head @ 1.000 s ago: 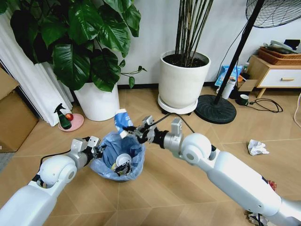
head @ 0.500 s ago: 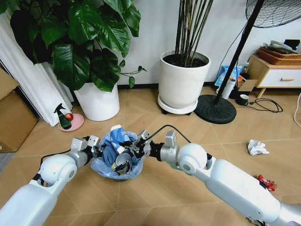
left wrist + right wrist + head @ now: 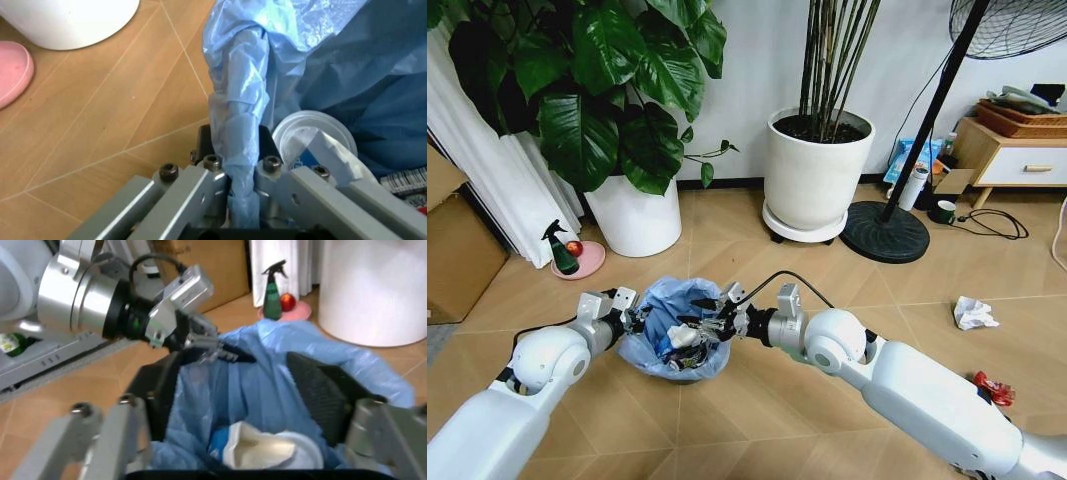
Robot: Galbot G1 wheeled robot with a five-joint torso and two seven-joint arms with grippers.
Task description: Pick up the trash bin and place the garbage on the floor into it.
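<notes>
Both grippers crowd the trash bin [image 3: 672, 335] mouth; bare floor [image 3: 757, 420] lies around it.

A broad-leaved plant in a white pot [image 3: 635, 215] stands at far left against the wall, with a green spray bottle [image 3: 560, 250] upright on a pink dish [image 3: 585, 260] on the wooden floor just to its left and a cardboard box [image 3: 457, 255] at the left edge. Far centre, a tall-stemmed plant rises from a larger white pot [image 3: 817, 175] on a wheeled base, beside the round black base of a standing fan [image 3: 885, 231]. At far right, a low wooden cabinet [image 3: 1012, 160] carries a woven basket [image 3: 1022, 118], with a dark mug [image 3: 943, 211] on the floor near it.
</notes>
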